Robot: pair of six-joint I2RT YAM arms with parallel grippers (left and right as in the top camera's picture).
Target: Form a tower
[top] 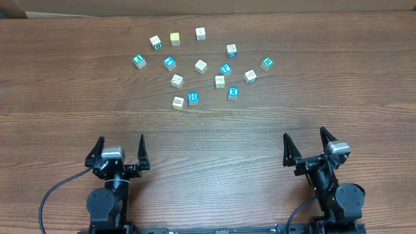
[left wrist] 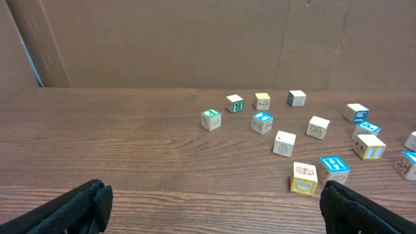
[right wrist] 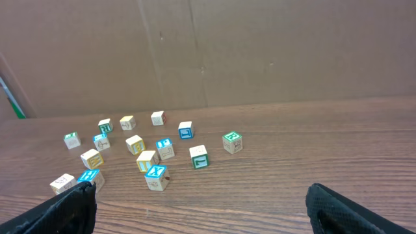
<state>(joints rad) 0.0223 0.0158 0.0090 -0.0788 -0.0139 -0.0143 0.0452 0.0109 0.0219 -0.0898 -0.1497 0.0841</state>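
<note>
No tower is in view. Several small wooden letter cubes (top: 201,65) lie singly, spread over the far middle of the table, none on top of another. The closest to the arms are a blue H cube (top: 193,98) and a pale cube (top: 178,102). My left gripper (top: 120,139) stands open at the near left, well short of the cubes, with nothing between its fingers. In the left wrist view the left gripper (left wrist: 211,208) has the pale cube (left wrist: 303,178) just ahead of its right finger. My right gripper (top: 304,134) stands open and empty at the near right. The right gripper (right wrist: 200,201) faces a blue X cube (right wrist: 156,176).
The wood-grain table (top: 208,143) stretches between the arms and the cubes. A brown cardboard wall (left wrist: 195,39) rises behind the table's far edge. A black cable (top: 52,195) loops beside the left arm's base.
</note>
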